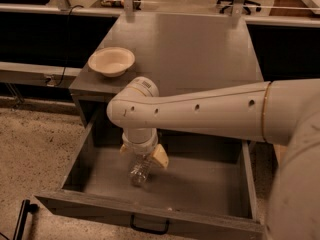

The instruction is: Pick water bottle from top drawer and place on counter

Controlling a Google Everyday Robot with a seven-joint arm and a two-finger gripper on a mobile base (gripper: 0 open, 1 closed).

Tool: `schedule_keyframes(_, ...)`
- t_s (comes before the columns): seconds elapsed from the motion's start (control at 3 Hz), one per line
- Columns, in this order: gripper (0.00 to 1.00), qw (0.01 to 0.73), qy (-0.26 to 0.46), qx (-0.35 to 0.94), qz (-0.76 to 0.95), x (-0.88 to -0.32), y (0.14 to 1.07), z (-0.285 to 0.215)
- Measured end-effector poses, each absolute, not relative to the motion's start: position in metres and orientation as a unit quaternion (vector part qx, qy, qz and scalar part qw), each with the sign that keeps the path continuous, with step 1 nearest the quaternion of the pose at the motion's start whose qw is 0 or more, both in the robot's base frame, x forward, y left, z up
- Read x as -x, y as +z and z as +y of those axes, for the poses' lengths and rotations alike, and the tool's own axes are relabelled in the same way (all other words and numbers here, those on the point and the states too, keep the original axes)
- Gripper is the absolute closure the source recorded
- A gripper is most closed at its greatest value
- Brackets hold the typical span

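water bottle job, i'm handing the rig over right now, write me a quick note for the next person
Gripper: down inside the open top drawer, jaws open on either side of the water bottle, not closed on it.
Water bottle: lying on the drawer floor, left of centre.
Counter: a bowl sits near its front left corner.
Done: drawer open, gripper at the bottle.
Left: close the jaws, lift the bottle, set it on the counter.
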State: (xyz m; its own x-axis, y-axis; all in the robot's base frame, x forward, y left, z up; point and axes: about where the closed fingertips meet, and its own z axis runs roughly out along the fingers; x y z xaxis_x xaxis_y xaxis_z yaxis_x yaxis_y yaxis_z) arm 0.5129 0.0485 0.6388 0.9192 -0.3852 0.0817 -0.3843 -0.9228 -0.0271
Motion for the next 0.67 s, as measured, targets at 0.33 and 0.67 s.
schedule_keyframes(0.33,0.42,-0.001,-0.010,0.977,0.214,-0.5261,0.6130,0.0425)
schedule_keyframes(0.67,0.66,0.006,0.010,0.977,0.213,-0.5239,0.6083,0.0435)
